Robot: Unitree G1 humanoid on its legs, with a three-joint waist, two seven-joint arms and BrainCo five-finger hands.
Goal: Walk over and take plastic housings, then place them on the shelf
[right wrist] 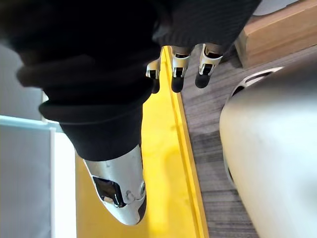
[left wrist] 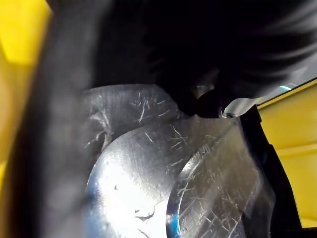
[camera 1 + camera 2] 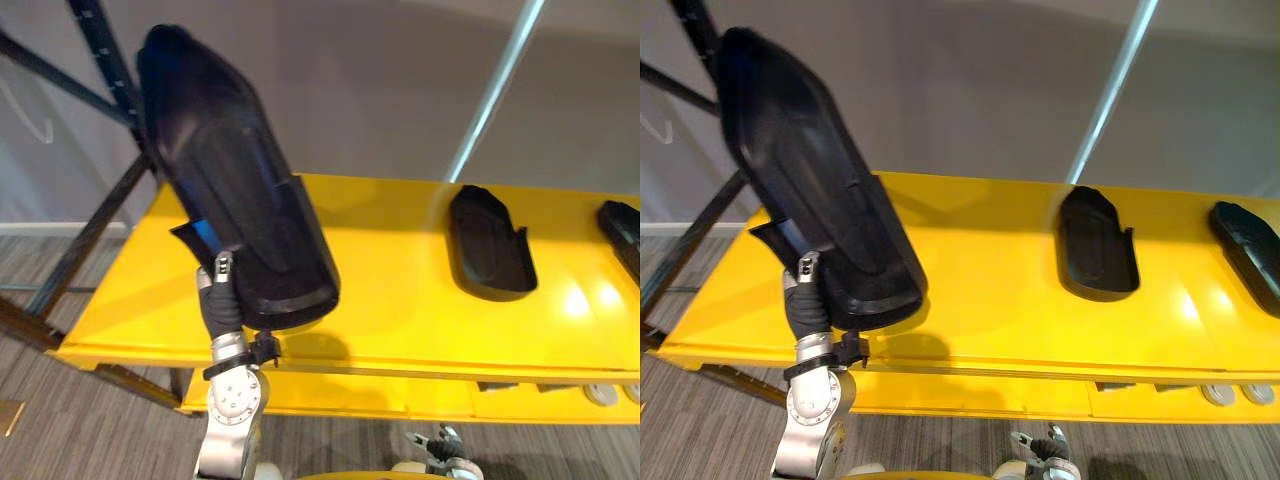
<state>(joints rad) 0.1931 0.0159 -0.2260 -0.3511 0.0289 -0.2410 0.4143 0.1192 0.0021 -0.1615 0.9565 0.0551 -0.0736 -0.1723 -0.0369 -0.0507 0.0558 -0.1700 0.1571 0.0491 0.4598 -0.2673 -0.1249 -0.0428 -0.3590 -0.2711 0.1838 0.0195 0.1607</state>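
A long black plastic housing (image 3: pixel 235 175) is held up at a tilt above the left part of the yellow shelf (image 3: pixel 400 300). My left hand (image 3: pixel 221 293) grips it from below, with its fingers mostly behind the housing. The left wrist view shows a scratched glossy metal surface, likely part of my hand, with a dark mass over it. Two more black housings lie flat on the shelf, one right of centre (image 3: pixel 488 243) and one at the right edge (image 3: pixel 622 232). My right hand (image 1: pixel 179 67) hangs low beside the shelf's edge, fingers relaxed and holding nothing.
Dark metal frame struts (image 3: pixel 95 225) stand at the shelf's left end. A pale slanted pole (image 3: pixel 495 90) rises behind the shelf against the grey wall. A lower yellow tier (image 3: pixel 400 395) sits under the top one, above grey wood-look floor. A wooden block (image 1: pixel 277 29) lies near the right hand.
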